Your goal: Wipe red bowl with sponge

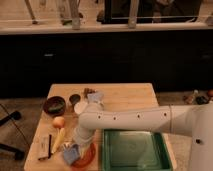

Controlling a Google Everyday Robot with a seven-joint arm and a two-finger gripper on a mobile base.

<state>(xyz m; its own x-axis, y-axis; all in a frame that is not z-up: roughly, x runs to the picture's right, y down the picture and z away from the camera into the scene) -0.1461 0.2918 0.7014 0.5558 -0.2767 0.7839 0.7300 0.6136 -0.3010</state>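
Observation:
The red bowl (86,156) sits near the front edge of the wooden table, mostly covered by my arm; only its right rim shows. The pale blue-grey sponge (70,154) lies in the bowl at its left side. My gripper (75,150) comes down from the white arm and rests on the sponge inside the bowl.
A green tray (132,149) stands right of the bowl. A dark brown bowl (53,105), a small dark cup (74,98) and a white cup (81,107) stand at the back left. An orange (59,121), a yellow item (58,141) and dark utensils (45,148) lie left.

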